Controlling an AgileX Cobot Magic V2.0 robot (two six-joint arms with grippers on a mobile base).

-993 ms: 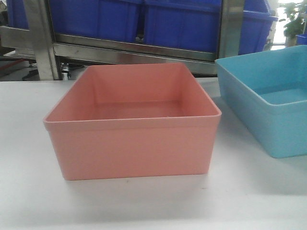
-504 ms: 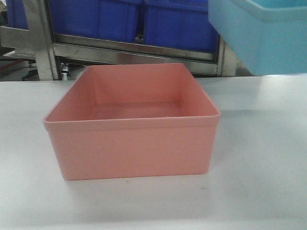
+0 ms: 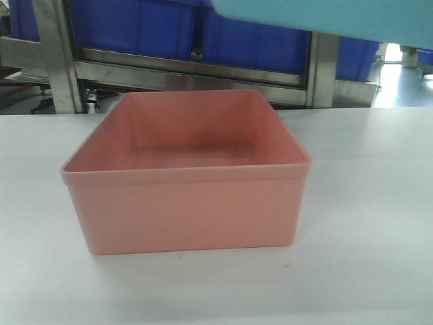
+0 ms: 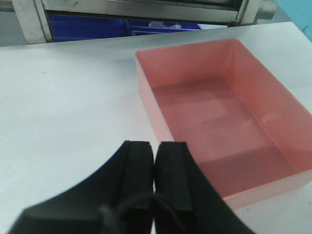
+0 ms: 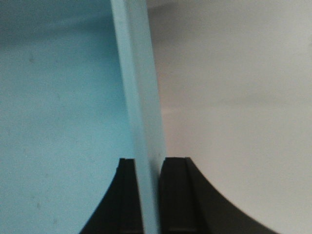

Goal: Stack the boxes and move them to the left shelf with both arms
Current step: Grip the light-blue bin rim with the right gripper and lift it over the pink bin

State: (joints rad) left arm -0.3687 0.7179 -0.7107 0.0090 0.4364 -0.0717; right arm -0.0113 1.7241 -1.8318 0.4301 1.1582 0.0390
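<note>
The salmon-pink box (image 3: 186, 172) (image 4: 222, 117) rests empty on the white table. High above it, at the top edge of the front view, hangs the light blue box (image 3: 325, 17), lifted off the table. My right gripper (image 5: 148, 163) is shut on that blue box's wall (image 5: 141, 112), one finger inside and one outside. My left gripper (image 4: 155, 146) is shut with nothing between its fingers and hovers over the table just left of the pink box's near corner. The left shelf with rollers is out of view.
Behind the table stands a steel rack (image 3: 189, 71) holding large dark blue crates (image 3: 257, 37). A steel upright (image 3: 54, 54) rises at the back left. The white table (image 3: 365, 223) spreads around the pink box.
The blue box has risen from the table at the right and moved up and left, now crossing the top of the front view. The pink box has stayed put.
</note>
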